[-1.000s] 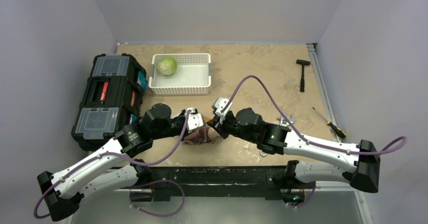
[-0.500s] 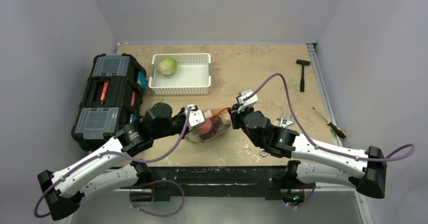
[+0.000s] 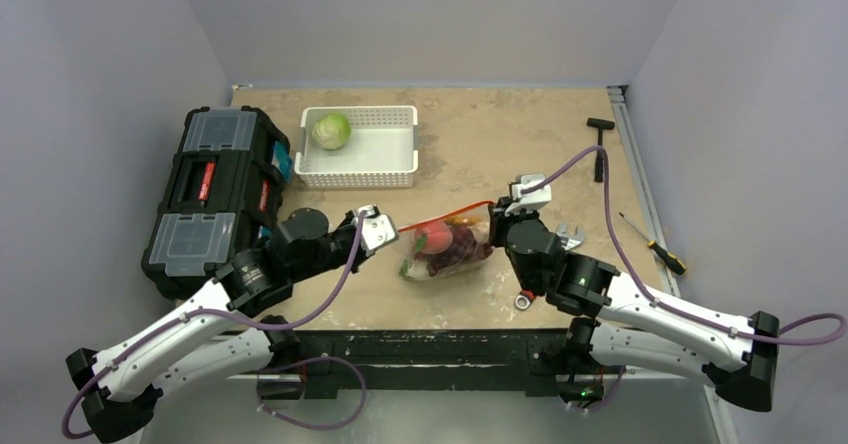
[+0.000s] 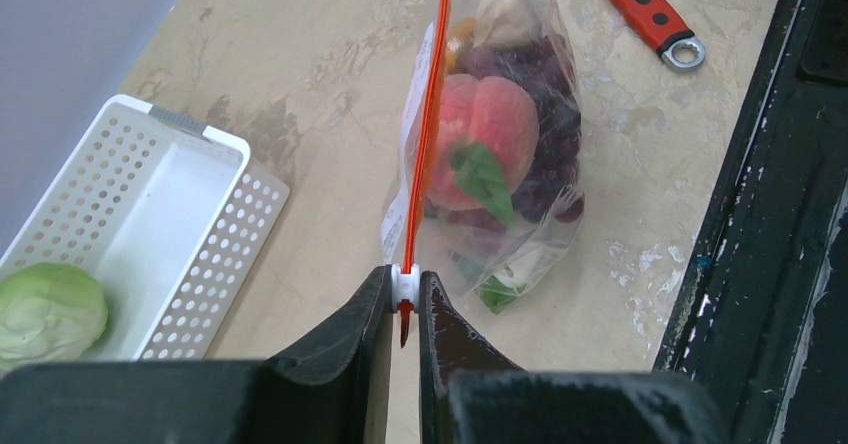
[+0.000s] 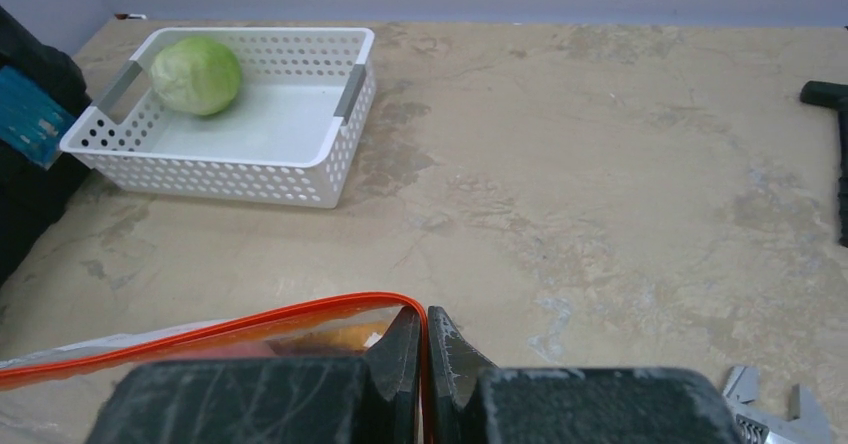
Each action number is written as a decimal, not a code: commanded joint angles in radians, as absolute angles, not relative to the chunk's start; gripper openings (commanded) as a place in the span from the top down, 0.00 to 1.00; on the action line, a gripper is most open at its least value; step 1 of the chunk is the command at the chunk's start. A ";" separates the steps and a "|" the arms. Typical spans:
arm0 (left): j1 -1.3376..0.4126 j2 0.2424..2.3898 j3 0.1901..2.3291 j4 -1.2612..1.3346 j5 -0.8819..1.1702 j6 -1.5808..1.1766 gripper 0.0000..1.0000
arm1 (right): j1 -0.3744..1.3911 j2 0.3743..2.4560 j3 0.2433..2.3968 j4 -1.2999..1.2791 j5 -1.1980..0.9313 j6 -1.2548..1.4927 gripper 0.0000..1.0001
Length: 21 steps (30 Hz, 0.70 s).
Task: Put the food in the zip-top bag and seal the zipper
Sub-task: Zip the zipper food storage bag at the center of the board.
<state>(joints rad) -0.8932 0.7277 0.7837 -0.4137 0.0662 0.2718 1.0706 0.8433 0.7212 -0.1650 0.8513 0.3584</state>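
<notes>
The clear zip-top bag [image 3: 447, 251] hangs over mid-table with food inside: a pink peach [image 4: 480, 124], dark red grapes [image 4: 540, 154], green leaves and an orange piece. Its orange-red zipper [image 3: 445, 216] is stretched taut between my grippers. My left gripper [image 4: 405, 289] is shut on the white slider tab at the zipper's left end; it also shows in the top view [image 3: 372, 226]. My right gripper [image 5: 425, 329] is shut on the zipper's right end, also seen from above [image 3: 500, 212]. A green cabbage [image 3: 330, 130] sits in the white basket [image 3: 400, 169].
A black toolbox [image 3: 215, 194] stands at the left. A red-handled wrench [image 4: 645, 9] lies near the bag, by the front edge. A black hammer [image 3: 599, 147] and a screwdriver [image 3: 652, 244] lie at the right. A black rail [image 4: 780, 214] runs along the table's near edge.
The grippers have moved apart, the left one hardly moving and the right one going rightward, pulling the zipper out straight. The bag went from bunched between them to spread out, with the food showing.
</notes>
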 commanded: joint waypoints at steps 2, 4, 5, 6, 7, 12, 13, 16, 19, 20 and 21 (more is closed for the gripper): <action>-0.893 0.703 0.786 -0.435 -0.028 0.266 1.00 | 1.043 0.802 0.734 -0.200 1.016 0.373 1.00; -0.893 0.701 0.791 -0.439 -0.036 0.267 1.00 | 1.042 0.794 0.723 -0.181 1.023 0.360 1.00; -0.893 0.700 0.791 -0.441 -0.039 0.265 1.00 | 1.042 0.792 0.723 -0.178 1.024 0.355 1.00; -0.893 0.700 0.790 -0.439 -0.041 0.262 1.00 | 1.040 0.792 0.729 -0.185 1.018 0.359 1.00; -0.894 0.699 0.786 -0.433 -0.042 0.260 1.00 | 1.040 0.792 0.738 -0.197 1.007 0.364 1.00; -0.892 0.721 0.801 -0.449 -0.014 0.255 0.81 | 1.040 0.808 0.730 -0.145 0.944 0.341 1.00; -0.892 0.725 0.804 -0.451 -0.011 0.252 0.74 | 1.040 0.816 0.737 -0.144 0.930 0.348 1.00; -0.892 0.730 0.806 -0.448 -0.023 0.246 0.54 | 1.040 0.847 0.752 -0.124 0.900 0.354 1.00; -0.892 0.715 0.802 -0.439 -0.076 0.237 0.30 | 1.034 0.892 0.780 -0.088 0.881 0.345 1.00; -0.891 0.705 0.798 -0.432 -0.098 0.233 0.25 | 1.029 0.906 0.796 -0.088 0.879 0.345 1.00; -0.892 0.695 0.792 -0.424 -0.128 0.231 0.22 | 1.021 0.918 0.811 -0.084 0.879 0.340 1.00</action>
<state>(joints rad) -0.8959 0.7284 0.7837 -0.4530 -0.0307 0.2531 1.0382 0.8764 0.7254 -0.1619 0.8715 0.3508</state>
